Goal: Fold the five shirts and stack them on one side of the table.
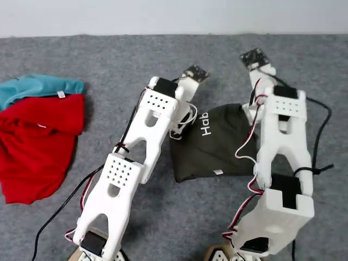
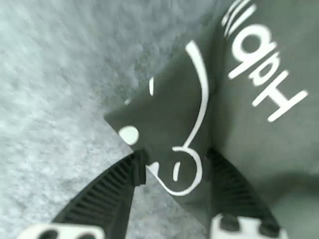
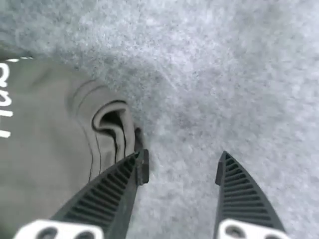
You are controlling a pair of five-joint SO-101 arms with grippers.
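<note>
Grey felt (image 3: 224, 74) is seen between the right gripper's (image 3: 182, 155) spread fingers, with the dark shirt (image 3: 50, 149) just beside one. The shirt's corner is straddled by the left gripper's (image 2: 175, 157) wide-set fingers (a pale wall (image 1: 163, 16) bounds the felt).

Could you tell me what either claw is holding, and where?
Nothing yet: left claw open astride a corner of the dark shirt, right claw open beside it.
</note>
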